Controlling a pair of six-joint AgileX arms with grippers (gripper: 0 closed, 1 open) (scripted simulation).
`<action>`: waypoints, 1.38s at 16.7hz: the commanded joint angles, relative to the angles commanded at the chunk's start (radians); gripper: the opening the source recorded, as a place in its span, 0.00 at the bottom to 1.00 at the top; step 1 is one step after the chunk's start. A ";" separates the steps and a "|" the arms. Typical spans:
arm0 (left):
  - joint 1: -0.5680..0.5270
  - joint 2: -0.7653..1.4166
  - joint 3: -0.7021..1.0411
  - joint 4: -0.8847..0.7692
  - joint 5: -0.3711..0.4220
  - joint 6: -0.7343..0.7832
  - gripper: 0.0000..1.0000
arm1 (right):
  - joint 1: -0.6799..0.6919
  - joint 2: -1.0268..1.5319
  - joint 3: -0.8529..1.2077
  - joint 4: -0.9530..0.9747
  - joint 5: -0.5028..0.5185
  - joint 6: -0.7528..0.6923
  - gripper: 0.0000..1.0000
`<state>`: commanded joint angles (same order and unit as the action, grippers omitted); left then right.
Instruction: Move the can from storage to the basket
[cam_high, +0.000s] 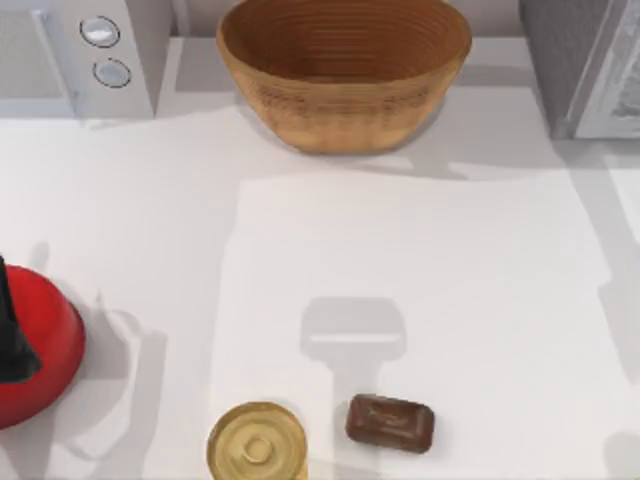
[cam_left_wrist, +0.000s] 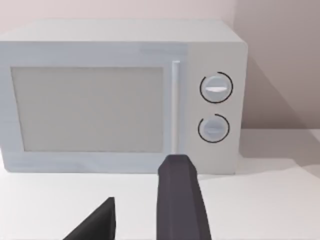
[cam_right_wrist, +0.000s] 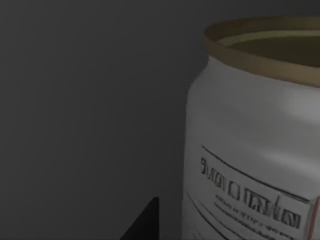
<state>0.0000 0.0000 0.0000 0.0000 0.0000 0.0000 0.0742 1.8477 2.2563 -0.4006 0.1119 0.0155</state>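
Silver metal can (cam_right_wrist: 250, 150) upright, close before my right gripper (cam_right_wrist: 145, 222) in dim storage; grip state unclear. Left gripper (cam_left_wrist: 135, 215) spread, facing microwave (cam_left_wrist: 120, 95).

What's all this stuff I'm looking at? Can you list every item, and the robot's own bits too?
basket: one, tan-brown wicker, back middle of the table.
can: one, silver with a gold rim and printed label, close to the right wrist camera in a dim grey space.
microwave: one, white with two dials, back left.
grey cabinet: one, back right corner.
gold tin: one, round-lidded, front edge.
brown bar: one, beside the tin, on its right.
red round thing: one, left edge, black top.
table: one, white.
left gripper: dark fingers apart, facing the microwave.
right gripper: dark fingertip beside the can.
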 joint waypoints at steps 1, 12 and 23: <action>0.000 0.000 0.000 0.000 0.000 0.000 1.00 | 0.000 0.000 0.000 0.000 0.000 0.000 0.47; 0.000 0.000 0.000 0.000 0.000 0.000 1.00 | 0.000 0.000 0.000 0.000 0.000 0.000 0.00; 0.000 0.000 0.000 0.000 0.000 0.000 1.00 | 0.024 -0.138 -0.036 -0.081 0.024 0.002 0.00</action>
<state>0.0000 0.0000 0.0000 0.0000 0.0000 0.0000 0.0978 1.7097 2.2199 -0.4819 0.1360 0.0174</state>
